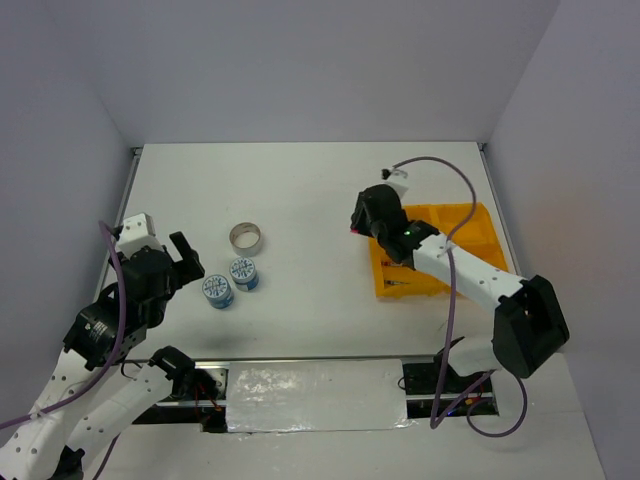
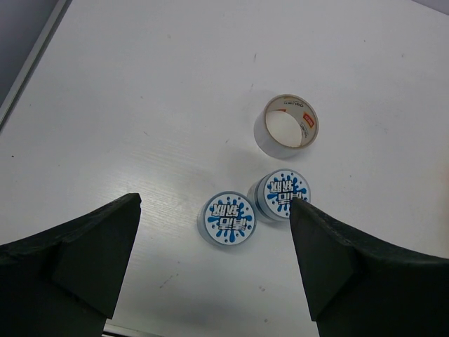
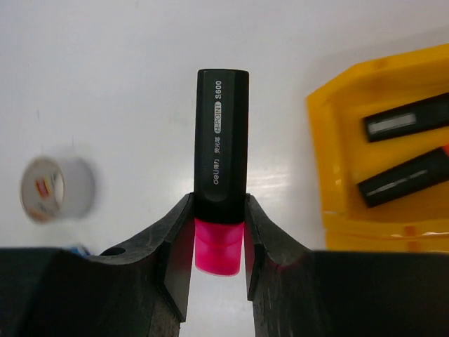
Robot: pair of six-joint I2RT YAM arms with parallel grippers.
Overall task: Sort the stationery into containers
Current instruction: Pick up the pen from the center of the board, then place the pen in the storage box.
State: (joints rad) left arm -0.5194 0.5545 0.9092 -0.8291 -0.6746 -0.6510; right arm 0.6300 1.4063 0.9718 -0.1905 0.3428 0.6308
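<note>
Right arm's got the pink one, left arm hanging out by the tubs

The right arm reaches from its base up and left across the yellow-orange rectangular plastic tray, with its wrist just off the tray's left edge. The right end effector is clamped on a short black highlighter with a pink cap, pinching it right where cap meets barrel, and the black end sticks out over the white worktop. Two more black highlighters are lying in the nearest tray compartment. The left arm is folded up on the left side. The left end effector has its jaws spread wide with nothing in them, aimed at the two small blue-white round tubs, which sit side by side. The greyish tape ring is just beyond them.
</note>
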